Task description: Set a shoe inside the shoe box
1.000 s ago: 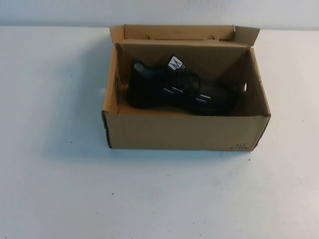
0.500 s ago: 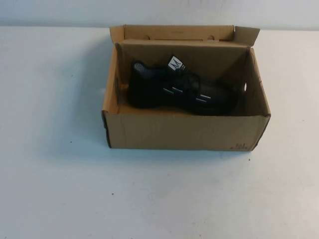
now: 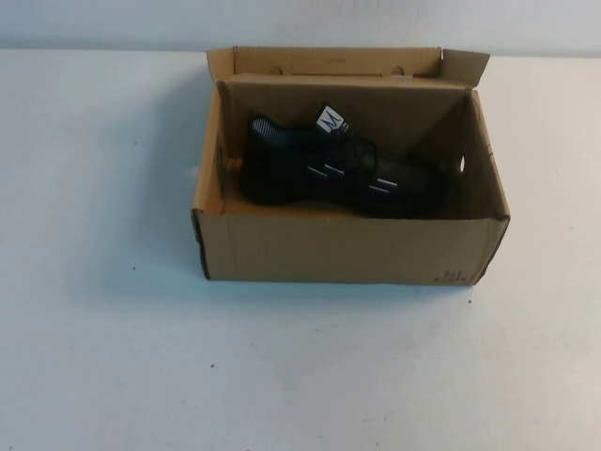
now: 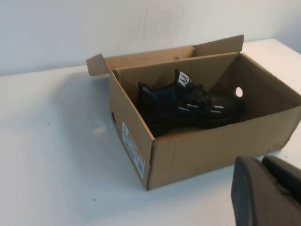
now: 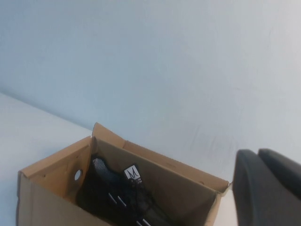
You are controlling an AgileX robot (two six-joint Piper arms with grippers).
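The brown cardboard shoe box (image 3: 347,249) stands open in the middle of the table, with its flaps upright. The black sneaker (image 3: 338,174) lies inside on the box floor, white tongue tag up and toe toward the right. Neither gripper shows in the high view. In the left wrist view my left gripper (image 4: 262,162) is shut and empty, high over the table, apart from the box (image 4: 207,150) and the shoe (image 4: 188,106). In the right wrist view my right gripper (image 5: 257,155) is shut and empty, raised beside the box (image 5: 47,188), with the shoe (image 5: 113,200) below.
The white table (image 3: 113,357) spreads all round the box. A pale wall (image 5: 141,56) rises behind the table's far edge. A printed label (image 4: 133,150) sits on the box's short end.
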